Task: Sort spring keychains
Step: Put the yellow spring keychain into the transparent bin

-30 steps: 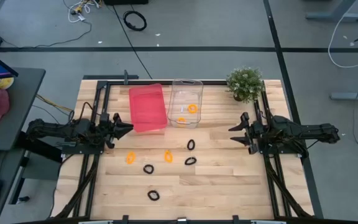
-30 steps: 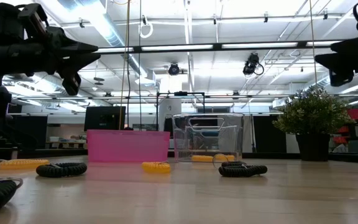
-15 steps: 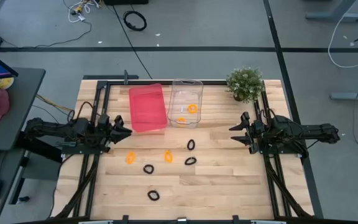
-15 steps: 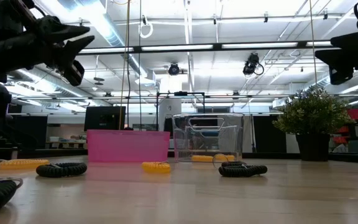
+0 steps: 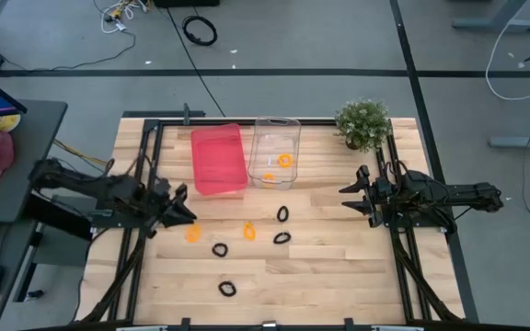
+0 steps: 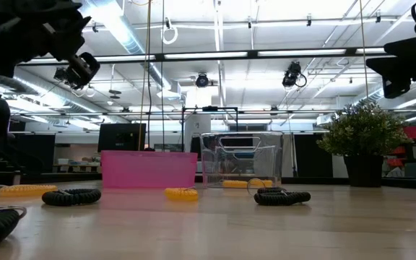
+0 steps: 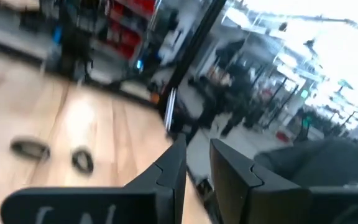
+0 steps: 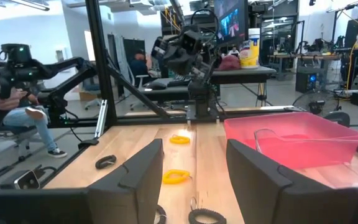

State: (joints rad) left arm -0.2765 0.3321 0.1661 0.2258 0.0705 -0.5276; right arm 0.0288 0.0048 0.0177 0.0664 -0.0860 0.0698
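The left gripper [image 5: 181, 211] hangs at the table's nine o'clock side, jaws parted a little and holding nothing, just beside the orange keychain [image 5: 192, 233] lying toward its five o'clock. That loop looks like the fair first pick, though the left wrist view is too smeared to confirm the aim. It should drop straight over the coil and pinch one side of the ring. Other keychains lie loose mid-table; two orange ones sit in the clear bin [image 5: 274, 124], by the pink bin [image 5: 218, 158]. The right gripper [image 5: 350, 196] waits at three o'clock, jaws spread, empty.
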